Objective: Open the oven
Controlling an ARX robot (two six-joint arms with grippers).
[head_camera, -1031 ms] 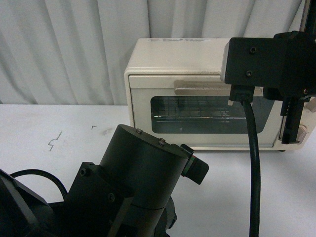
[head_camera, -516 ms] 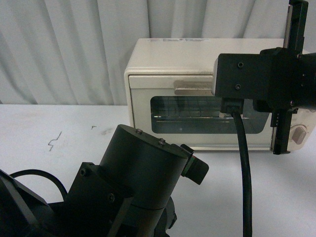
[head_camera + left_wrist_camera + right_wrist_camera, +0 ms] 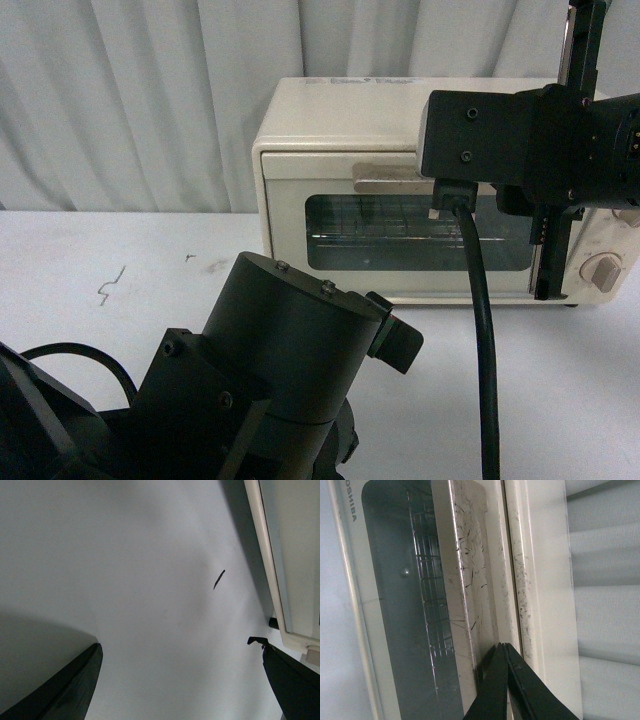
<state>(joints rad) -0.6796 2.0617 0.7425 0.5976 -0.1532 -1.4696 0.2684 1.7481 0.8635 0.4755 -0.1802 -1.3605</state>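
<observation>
The cream-white oven (image 3: 330,125) stands on the table at the back, its glass door (image 3: 400,232) closed under a beige bar handle (image 3: 385,177). One round knob (image 3: 603,272) shows at its right. My right arm's wrist block (image 3: 500,135) hangs in front of the handle's right end. In the right wrist view my right gripper (image 3: 503,647) is shut, its tips at the handle (image 3: 470,565), by the gap along the handle's edge; the wire rack (image 3: 432,595) shows through the glass. My left gripper (image 3: 176,643) is open over bare table beside the oven's corner (image 3: 292,630).
A white curtain (image 3: 130,100) hangs behind the white table (image 3: 90,250). Small dark pen marks (image 3: 110,285) lie on the table's left part. My left arm's dark body (image 3: 280,370) fills the near foreground. A black cable (image 3: 483,340) hangs from the right wrist.
My right arm has moved left and slightly downward across the oven's front, uncovering the knob at the right. The oven door and my left arm have not moved.
</observation>
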